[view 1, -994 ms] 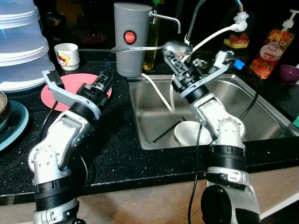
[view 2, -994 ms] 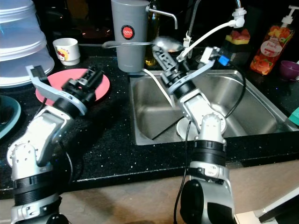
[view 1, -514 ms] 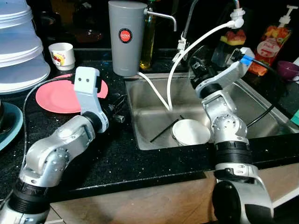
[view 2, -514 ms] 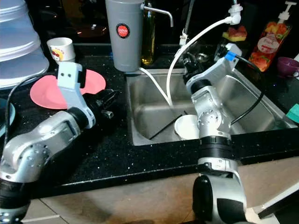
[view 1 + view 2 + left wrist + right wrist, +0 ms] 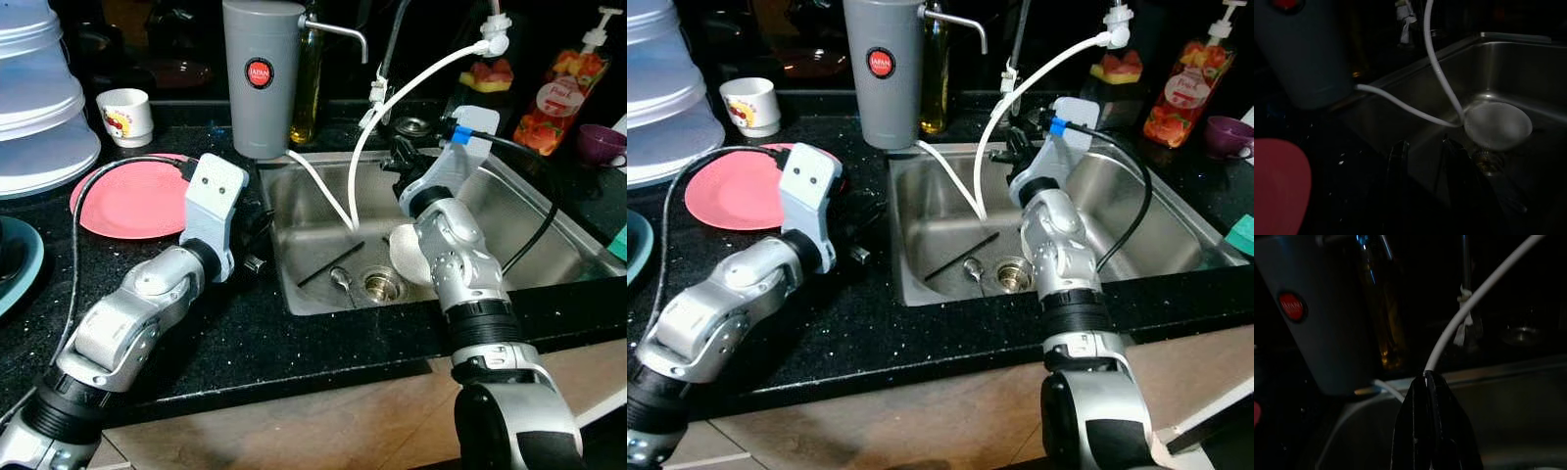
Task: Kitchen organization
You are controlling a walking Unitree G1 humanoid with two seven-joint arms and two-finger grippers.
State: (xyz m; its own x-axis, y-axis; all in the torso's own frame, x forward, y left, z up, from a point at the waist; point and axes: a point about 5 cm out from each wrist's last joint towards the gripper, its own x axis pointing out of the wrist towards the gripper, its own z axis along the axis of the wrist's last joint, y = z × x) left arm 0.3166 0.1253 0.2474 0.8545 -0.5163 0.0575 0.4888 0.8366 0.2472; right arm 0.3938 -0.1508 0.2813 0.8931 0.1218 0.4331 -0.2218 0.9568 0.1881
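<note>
Your right end effector, fingers pressed together, hovers over the sink; your left end effector sits spread at its rim.

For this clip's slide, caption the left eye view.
Both grippers at a steel sink holding a spoon near the drain.

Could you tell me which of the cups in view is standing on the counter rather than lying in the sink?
The small white printed cup, upright on the black counter behind the pink plate; the plain white cup lies tipped in the sink.
</note>
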